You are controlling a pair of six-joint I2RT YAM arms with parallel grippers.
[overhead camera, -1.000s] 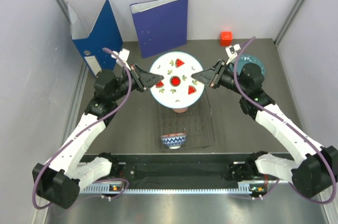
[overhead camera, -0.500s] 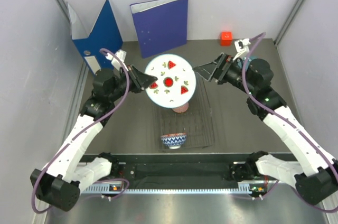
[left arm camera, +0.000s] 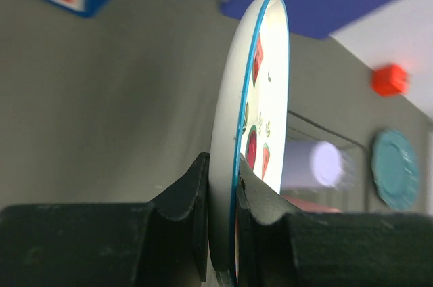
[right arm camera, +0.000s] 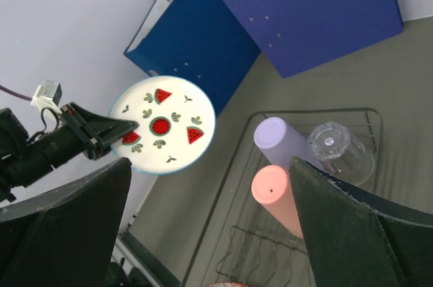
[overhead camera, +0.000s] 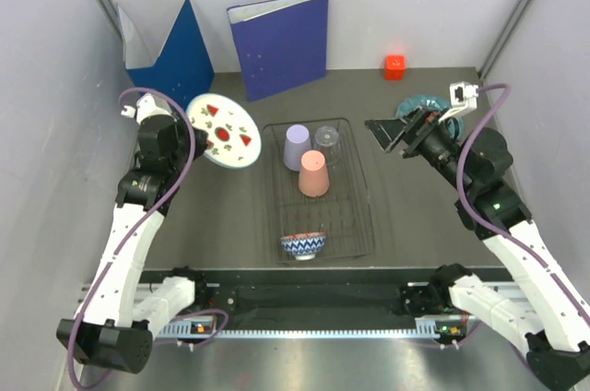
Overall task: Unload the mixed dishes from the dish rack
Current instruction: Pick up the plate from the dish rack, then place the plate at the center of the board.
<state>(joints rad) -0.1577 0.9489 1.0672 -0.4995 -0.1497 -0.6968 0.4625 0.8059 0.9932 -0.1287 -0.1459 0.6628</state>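
My left gripper (overhead camera: 191, 124) is shut on the rim of the white plate with red wedge marks (overhead camera: 225, 132), held tilted in the air left of the dish rack (overhead camera: 268, 190). Its jaws pinch the plate's edge (left arm camera: 250, 97) in the left wrist view. The black wire rack holds a lavender cup (overhead camera: 297, 146), a clear tumbler (overhead camera: 327, 144), a pink cup (overhead camera: 313, 174) and a patterned bowl (overhead camera: 303, 244). My right gripper (overhead camera: 391, 135) stands wide open right of the rack, holding nothing. Behind it lies the teal plate (overhead camera: 420, 106), partly hidden.
Two blue binders (overhead camera: 279, 43) (overhead camera: 171, 64) stand at the back wall, close behind the held plate. A small red cube (overhead camera: 395, 66) sits at the back right. Grey walls close in both sides.
My right gripper let go of the plate, opened wide and drew back to the right. The left arm swung the plate leftward off the rack, uncovering the cups.
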